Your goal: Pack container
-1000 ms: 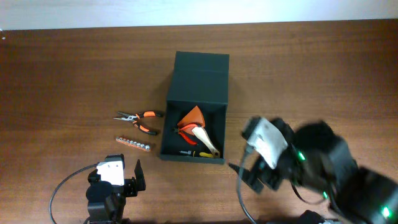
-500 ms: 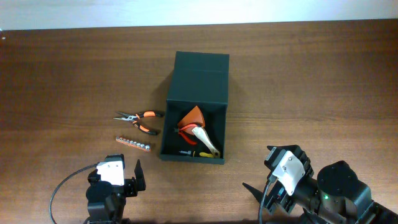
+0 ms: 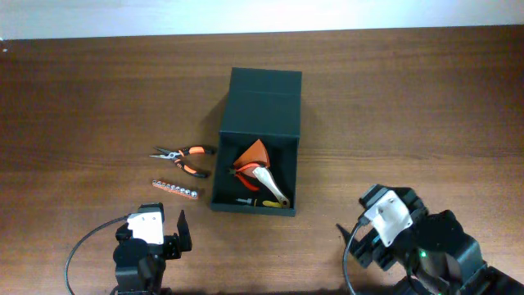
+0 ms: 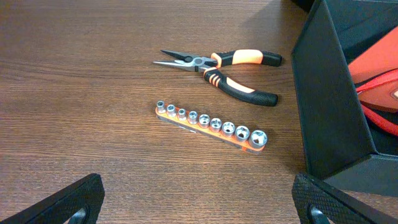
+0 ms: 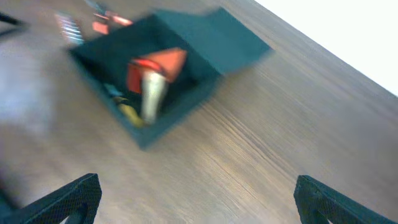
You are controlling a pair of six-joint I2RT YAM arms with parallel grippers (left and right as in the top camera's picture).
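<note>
My left claw (image 4: 202, 202) is sitting spread wide near the front edge of the brown wooden surface (image 3: 409, 98). Just ahead, orange-and-black needle-nose pliers (image 4: 221, 65) and an orange strip of silver sockets (image 4: 211, 126) are lying beside the dark green-black matte cardboard container (image 3: 264, 98), mid-surface, flap open, orange tools inside. The right claw (image 5: 196, 199) is hanging spread too, off to the container's right.

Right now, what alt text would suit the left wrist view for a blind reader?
Orange-and-black needle-nose pliers and an orange strip of silver sockets lie on a wooden table, beside the dark container at right. Two black fingers spread at the bottom corners.
</note>
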